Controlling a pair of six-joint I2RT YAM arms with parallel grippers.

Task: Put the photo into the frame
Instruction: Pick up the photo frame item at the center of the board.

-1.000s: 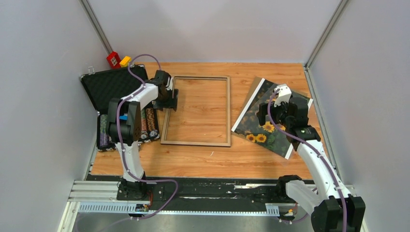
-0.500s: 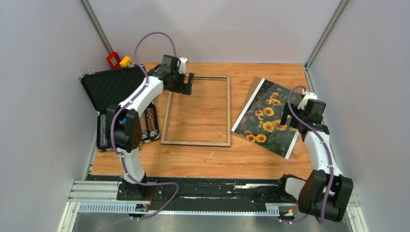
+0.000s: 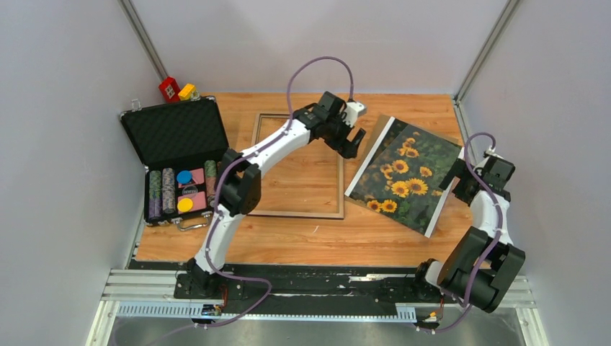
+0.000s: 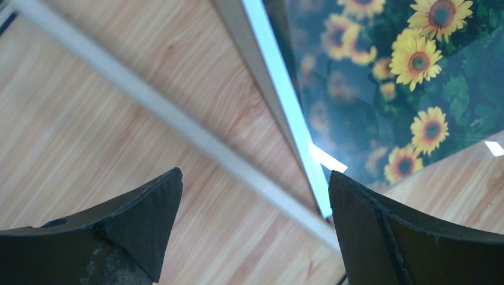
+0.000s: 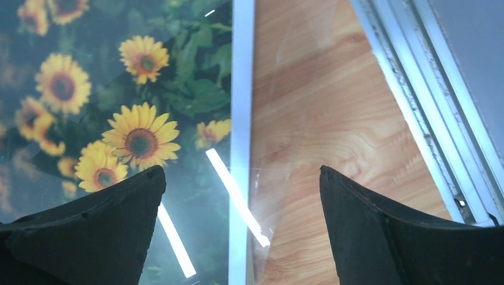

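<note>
Photo (image 3: 403,176) flat on desk (image 3: 288,245) right of frame (image 3: 295,214); open poker-chip case (image 3: 173,133) far left; left hand (image 4: 255,175) over frame's right side, right hand (image 5: 241,172) over photo's right edge, spread wide, empty.

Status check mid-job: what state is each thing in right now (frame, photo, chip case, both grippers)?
frame: lying flat on the table, no photo in it.
photo: face up, right of the frame, outside it, ungripped.
chip case: lid open, chips showing.
left gripper: open, empty, above the frame's right side.
right gripper: open, empty, above the photo's right edge.
</note>
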